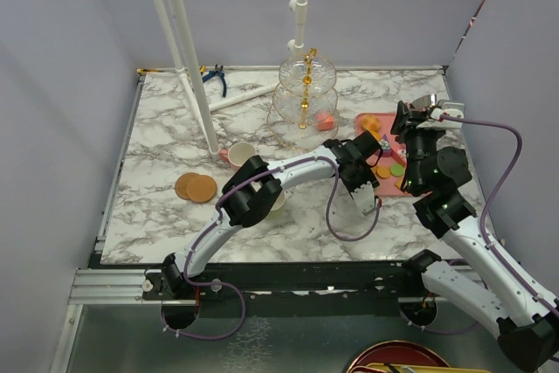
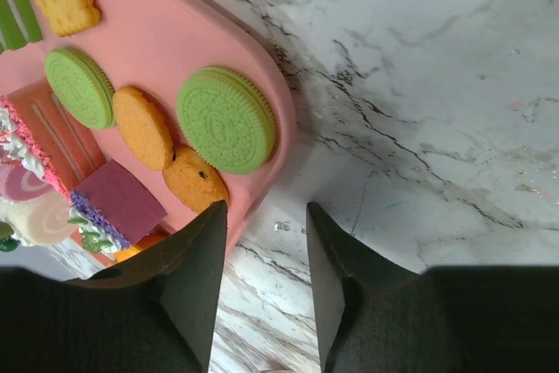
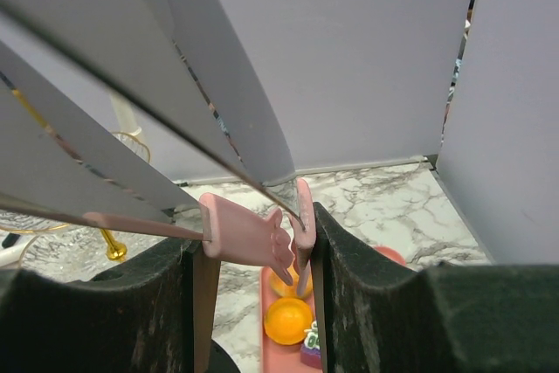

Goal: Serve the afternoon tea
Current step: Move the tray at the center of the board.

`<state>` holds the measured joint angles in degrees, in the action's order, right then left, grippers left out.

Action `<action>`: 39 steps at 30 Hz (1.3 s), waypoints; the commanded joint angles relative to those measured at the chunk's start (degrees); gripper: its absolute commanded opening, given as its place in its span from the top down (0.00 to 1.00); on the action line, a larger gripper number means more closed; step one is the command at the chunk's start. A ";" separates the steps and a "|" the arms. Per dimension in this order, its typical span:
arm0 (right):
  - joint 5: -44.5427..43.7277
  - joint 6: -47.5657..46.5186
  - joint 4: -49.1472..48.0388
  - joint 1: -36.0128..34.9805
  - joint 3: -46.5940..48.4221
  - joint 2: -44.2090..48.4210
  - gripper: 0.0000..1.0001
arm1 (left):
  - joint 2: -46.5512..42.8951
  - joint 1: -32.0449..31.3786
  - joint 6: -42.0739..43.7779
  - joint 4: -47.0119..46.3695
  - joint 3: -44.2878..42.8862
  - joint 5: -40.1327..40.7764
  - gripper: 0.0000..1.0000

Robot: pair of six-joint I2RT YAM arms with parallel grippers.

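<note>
The clear glass three-tier stand [image 1: 306, 98] with its gold stem is at the back middle, and one reddish treat [image 1: 325, 121] lies on its bottom tier. Green macarons [image 2: 227, 120], orange cookies [image 2: 142, 127] and small cakes [image 2: 118, 201] lie on the flat pink tray [image 2: 175, 32] [image 1: 364, 120]. My left gripper [image 2: 266, 216] [image 1: 370, 188] hovers at the tray's near corner. Its jaws are apart, with only marble between them and the left finger over the tray's edge. My right gripper [image 3: 255, 242] [image 1: 419, 120] is shut on pink-handled tongs [image 3: 249, 238], raised above the tray's far end. A pink mug [image 1: 240, 153] and two brown coasters [image 1: 196, 187] sit at the left.
A white pipe frame [image 1: 188, 50] rises from the back left of the marble table [image 1: 157, 216], with blue pliers [image 1: 216, 76] behind it. Grey walls close in three sides. A purple cable [image 1: 349, 233] loops below my left wrist. A red dish [image 1: 397, 360] lies off the table in front.
</note>
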<state>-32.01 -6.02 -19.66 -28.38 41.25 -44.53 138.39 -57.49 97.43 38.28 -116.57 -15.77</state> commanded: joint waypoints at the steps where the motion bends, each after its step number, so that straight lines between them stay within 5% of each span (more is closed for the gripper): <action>1: -1.87 0.13 -1.88 0.48 -0.13 0.55 0.58 | 1.98 -0.20 3.51 7.22 1.56 2.39 0.60; 5: -1.95 0.30 -2.10 0.50 -0.16 0.20 0.58 | 1.69 0.18 2.28 9.50 1.63 4.88 0.73; 16: -2.02 2.06 -1.21 0.60 -0.04 -1.14 0.57 | -2.74 2.61 -2.07 9.97 8.54 7.53 0.86; 32: -2.96 4.68 -2.61 0.87 -2.69 -6.33 0.57 | -18.61 6.16 -0.68 9.52 34.43 13.07 0.83; 39: -3.83 5.41 -5.13 1.24 -3.46 -11.82 0.50 | -24.03 5.97 5.03 6.99 41.31 9.92 0.67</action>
<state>-33.80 -1.61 -20.62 -27.66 38.35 -53.98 115.37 -52.12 99.26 37.30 -80.64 -4.80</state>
